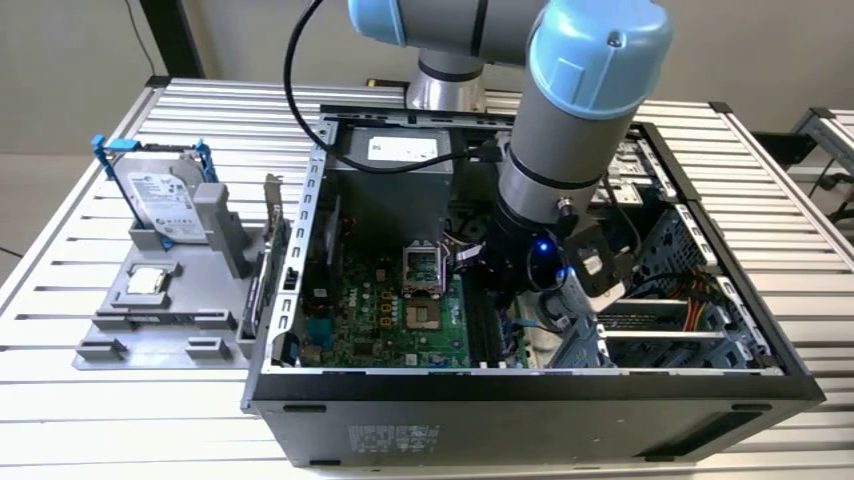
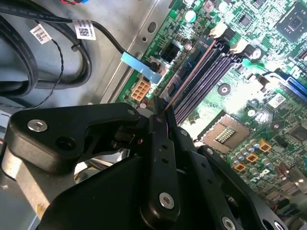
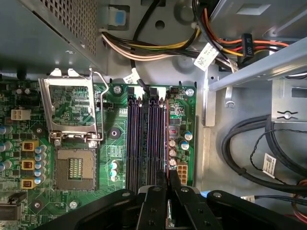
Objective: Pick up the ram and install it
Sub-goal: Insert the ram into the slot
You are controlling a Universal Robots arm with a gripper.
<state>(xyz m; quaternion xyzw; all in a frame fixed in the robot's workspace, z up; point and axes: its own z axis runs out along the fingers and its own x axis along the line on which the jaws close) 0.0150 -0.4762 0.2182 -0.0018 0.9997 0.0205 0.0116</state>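
Closest to my cameras, the black metal gripper (image 2: 160, 112) has its jaws pressed narrow on the thin, dark ram (image 2: 189, 72), seen edge-on. I see this long stick standing in the outermost of the black slots (image 3: 146, 139) on the green motherboard (image 1: 387, 310). The arm reaches down inside the open grey computer case (image 1: 534, 400).

Green motherboard (image 3: 115, 143), black slots (image 3: 146, 139), blue-framed silver hard drive (image 1: 167, 195).

One silver hard drive in a blue frame (image 1: 167, 195), one open black computer case (image 1: 534, 385), four long dark memory slots (image 3: 146, 139), three square orange components (image 3: 29, 164).
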